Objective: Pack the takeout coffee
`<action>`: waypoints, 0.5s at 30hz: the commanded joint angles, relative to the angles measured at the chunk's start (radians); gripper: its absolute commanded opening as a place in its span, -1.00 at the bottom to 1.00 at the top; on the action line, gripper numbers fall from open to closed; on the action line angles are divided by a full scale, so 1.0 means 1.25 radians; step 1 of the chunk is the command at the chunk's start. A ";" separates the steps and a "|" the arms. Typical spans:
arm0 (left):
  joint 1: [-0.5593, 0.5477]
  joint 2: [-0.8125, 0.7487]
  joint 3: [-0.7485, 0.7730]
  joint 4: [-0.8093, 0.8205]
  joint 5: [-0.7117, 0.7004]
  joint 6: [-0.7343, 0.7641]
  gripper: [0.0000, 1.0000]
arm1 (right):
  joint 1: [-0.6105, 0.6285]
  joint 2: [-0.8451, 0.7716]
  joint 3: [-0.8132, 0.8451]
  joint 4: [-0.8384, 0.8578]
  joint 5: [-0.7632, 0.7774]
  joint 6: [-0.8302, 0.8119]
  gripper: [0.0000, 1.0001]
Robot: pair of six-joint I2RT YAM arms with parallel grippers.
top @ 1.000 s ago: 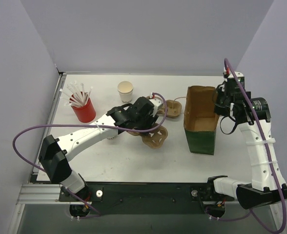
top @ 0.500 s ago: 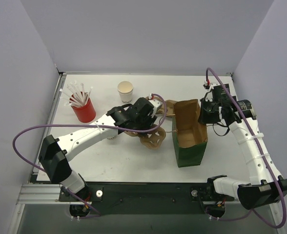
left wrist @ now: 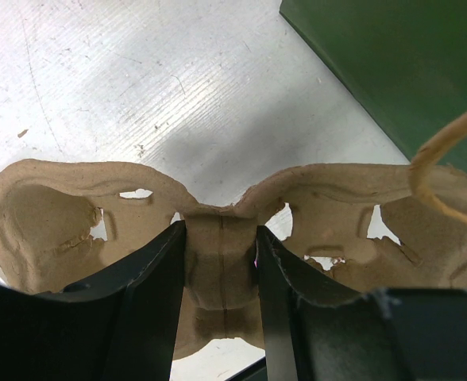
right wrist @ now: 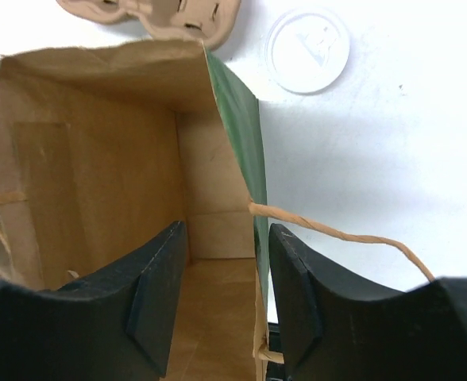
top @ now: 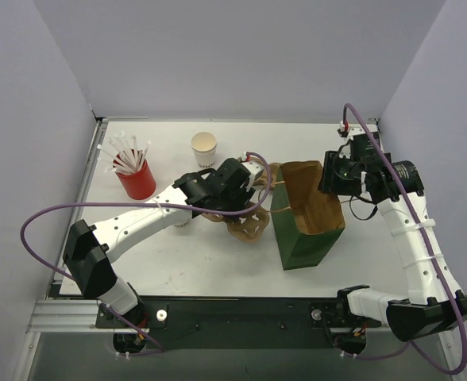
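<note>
From above, the left tool [top: 245, 209] holds a pulp carrier [top: 254, 230] just left of the open bag [top: 299, 242], and the right tool [top: 333, 178] sits at the bag's far right rim. Left wrist: the tool clamps the carrier's middle ridge. Right wrist: the tool stands parted astride the bag's wall, and a white lid lies on the surface [right wrist: 392, 143] outside the bag, near the carrier.

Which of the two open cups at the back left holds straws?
The red cup, nearer the left wall, full of white straws; the white cup to its right shows only a tan inside.
</note>
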 commanded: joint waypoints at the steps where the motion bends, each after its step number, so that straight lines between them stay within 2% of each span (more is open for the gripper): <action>1: 0.000 -0.008 0.047 0.000 -0.013 -0.006 -0.05 | 0.007 -0.020 0.061 -0.016 0.032 0.025 -0.16; 10: -0.001 -0.027 0.060 -0.017 -0.024 -0.004 -0.05 | 0.017 -0.010 0.095 -0.090 0.083 0.034 -0.20; 15: 0.000 -0.043 0.066 -0.030 -0.033 -0.001 -0.05 | 0.029 0.004 0.081 -0.104 0.094 0.025 -0.34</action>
